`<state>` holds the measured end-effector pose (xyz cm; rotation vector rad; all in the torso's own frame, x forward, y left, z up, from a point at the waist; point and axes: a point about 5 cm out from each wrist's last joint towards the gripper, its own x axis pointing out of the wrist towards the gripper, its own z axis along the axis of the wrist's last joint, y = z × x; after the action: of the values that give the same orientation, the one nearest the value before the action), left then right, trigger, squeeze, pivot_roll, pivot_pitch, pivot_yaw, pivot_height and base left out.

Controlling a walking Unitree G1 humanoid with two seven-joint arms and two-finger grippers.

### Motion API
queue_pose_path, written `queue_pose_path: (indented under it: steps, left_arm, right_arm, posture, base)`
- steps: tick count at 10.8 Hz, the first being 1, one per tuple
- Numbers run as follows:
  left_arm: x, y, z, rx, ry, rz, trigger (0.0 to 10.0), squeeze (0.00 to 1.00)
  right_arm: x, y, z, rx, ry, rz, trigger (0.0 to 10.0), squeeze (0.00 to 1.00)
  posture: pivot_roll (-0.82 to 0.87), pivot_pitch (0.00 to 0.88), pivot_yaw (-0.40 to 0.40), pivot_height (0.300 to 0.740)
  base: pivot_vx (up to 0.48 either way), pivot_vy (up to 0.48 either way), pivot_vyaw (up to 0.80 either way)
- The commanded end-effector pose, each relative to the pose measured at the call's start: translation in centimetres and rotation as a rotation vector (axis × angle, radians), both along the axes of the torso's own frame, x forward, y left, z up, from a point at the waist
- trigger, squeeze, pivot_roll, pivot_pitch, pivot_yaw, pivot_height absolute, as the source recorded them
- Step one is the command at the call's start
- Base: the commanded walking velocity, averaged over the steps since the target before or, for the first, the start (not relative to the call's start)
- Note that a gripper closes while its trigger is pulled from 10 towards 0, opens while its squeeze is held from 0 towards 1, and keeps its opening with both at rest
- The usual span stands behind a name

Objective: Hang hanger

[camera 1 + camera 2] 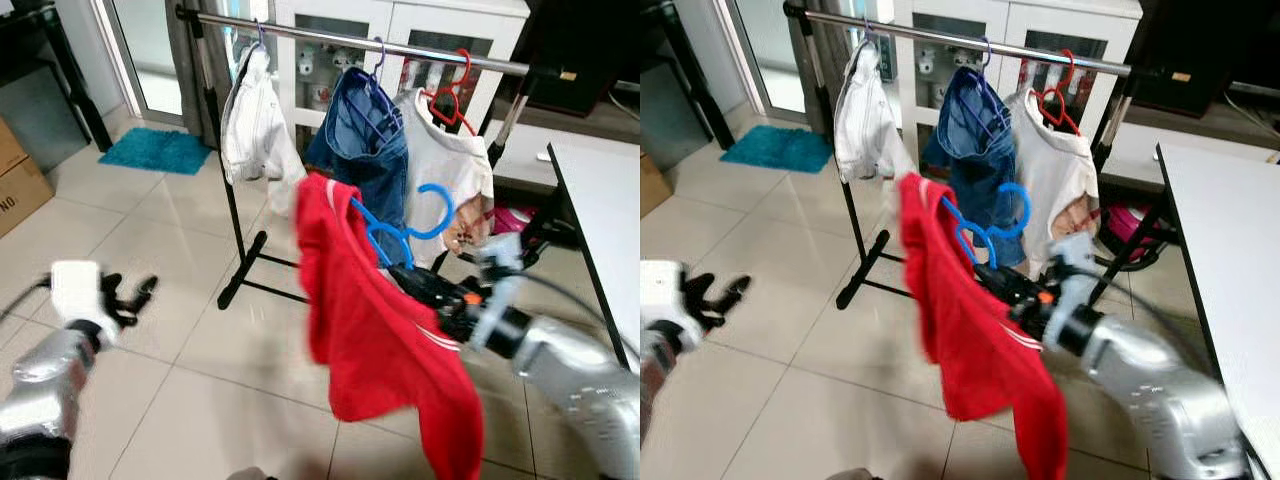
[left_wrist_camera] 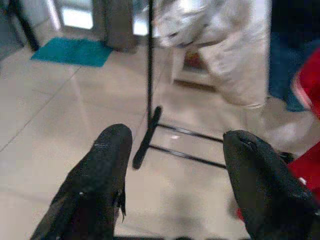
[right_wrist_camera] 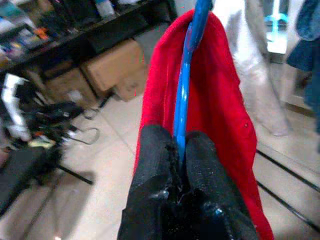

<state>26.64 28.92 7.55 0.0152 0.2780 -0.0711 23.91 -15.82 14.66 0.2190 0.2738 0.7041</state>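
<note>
A blue hanger (image 1: 400, 228) carries a red shirt (image 1: 375, 320), and my right gripper (image 1: 418, 278) is shut on the hanger's lower bar; the wrist view has its fingers (image 3: 160, 160) pinched on the blue bar (image 3: 185, 100). The hanger's hook (image 1: 436, 210) is below the silver rail (image 1: 330, 38) of the clothes rack, in front of the hung clothes. On that rail hang a white garment (image 1: 250, 125), a denim piece (image 1: 365, 140) and a white shirt on a red hanger (image 1: 450, 100). My left gripper (image 1: 130, 298) is open, low at the left over the floor.
A white table (image 1: 610, 220) runs along the right. The rack's black foot (image 1: 245, 268) lies on the tiled floor. A teal mat (image 1: 155, 150) is at the far left, cardboard boxes (image 1: 15, 180) beside it. White cabinets (image 1: 400, 30) stand behind the rack.
</note>
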Motion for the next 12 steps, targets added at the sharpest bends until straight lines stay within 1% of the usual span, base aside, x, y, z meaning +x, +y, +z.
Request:
queue_pose_path:
  steps: [1, 2, 3, 4, 5, 6, 7, 8, 9, 10, 11, 12]
  left_arm:
    - [0.9, -2.5, 1.2, -0.006, -0.052, -0.082, 10.0, 1.00]
    - [1.1, -6.4, 3.1, 0.006, -0.161, -0.187, 10.0, 0.41]
    - [1.1, -8.8, 5.0, -0.030, -0.239, -0.200, 10.0, 0.00]
    - [1.2, -9.3, 5.6, -0.026, -0.253, -0.198, 10.0, 0.00]
    - [1.5, -10.0, 5.8, 0.070, -0.248, -0.222, 10.0, 0.00]
    - [1.3, -10.8, 5.9, 0.129, -0.230, -0.297, 10.0, 0.00]
    - [1.2, -10.8, 6.1, 0.110, -0.228, -0.256, 10.0, 0.00]
    - [0.9, -11.1, 6.1, 0.053, -0.214, -0.253, 10.0, 0.00]
    - [0.5, -11.6, 5.7, 0.029, -0.200, -0.266, 10.0, 0.00]
    - [0.3, -11.9, 5.9, 0.019, -0.203, -0.297, 10.0, 0.00]
    - [0.3, -11.7, 5.9, 0.020, -0.202, -0.285, 10.0, 0.00]
    - [0.7, -11.5, 6.0, 0.015, -0.208, -0.255, 10.0, 0.00]
  right_arm:
    - [0.6, -0.2, 0.2, -0.031, -0.044, -0.056, 10.0, 0.00]
    - [1.1, -0.2, -1.3, -0.028, -0.004, -0.204, 10.0, 0.00]
    - [0.9, 0.3, -2.2, -0.081, -0.009, -0.289, 10.0, 0.00]
    - [0.7, 0.9, -2.4, -0.091, -0.012, -0.295, 10.0, 0.00]
    - [0.7, 2.0, -2.5, -0.063, -0.008, -0.323, 10.0, 0.00]
    - [1.1, 2.8, -2.6, -0.043, -0.021, -0.348, 10.0, 0.00]
    - [1.4, 2.6, -2.7, -0.065, -0.041, -0.396, 10.0, 0.00]
    - [1.6, 2.3, -2.6, -0.094, -0.063, -0.398, 10.0, 0.00]
    - [1.7, 2.0, -2.8, -0.142, -0.081, -0.389, 10.0, 0.00]
    - [1.9, 1.9, -2.7, -0.146, -0.087, -0.391, 10.0, 0.00]
    - [2.1, 2.0, -2.7, -0.141, -0.090, -0.397, 10.0, 0.00]
    - [2.3, 2.2, -2.5, -0.120, -0.101, -0.419, 10.0, 0.00]
  posture:
    - [-0.12, 0.017, -0.004, 0.740]
    - [-0.13, 0.004, -0.005, 0.740]
    - [-0.12, 0.000, 0.003, 0.740]
    - [-0.12, 0.011, 0.022, 0.740]
    - [-0.11, 0.021, 0.031, 0.740]
    - [-0.10, 0.022, 0.032, 0.740]
    - [-0.10, 0.019, 0.023, 0.740]
    - [-0.10, 0.021, 0.018, 0.740]
    - [-0.10, 0.040, 0.023, 0.740]
    - [-0.09, 0.041, 0.012, 0.740]
    - [-0.10, 0.035, 0.006, 0.740]
    - [-0.11, 0.013, -0.004, 0.740]
  base:
    - [0.000, 0.000, 0.00]
    - [0.000, 0.000, 0.00]
    - [0.000, 0.000, 0.00]
    - [0.000, 0.000, 0.00]
    - [0.000, 0.000, 0.00]
    - [0.000, 0.000, 0.00]
    - [0.000, 0.000, 0.00]
    - [0.240, 0.000, 0.00]
    - [0.277, 0.000, 0.51]
    - [0.292, 0.000, 0.80]
    - [0.300, 0.000, 0.80]
    - [0.304, 0.000, 0.00]
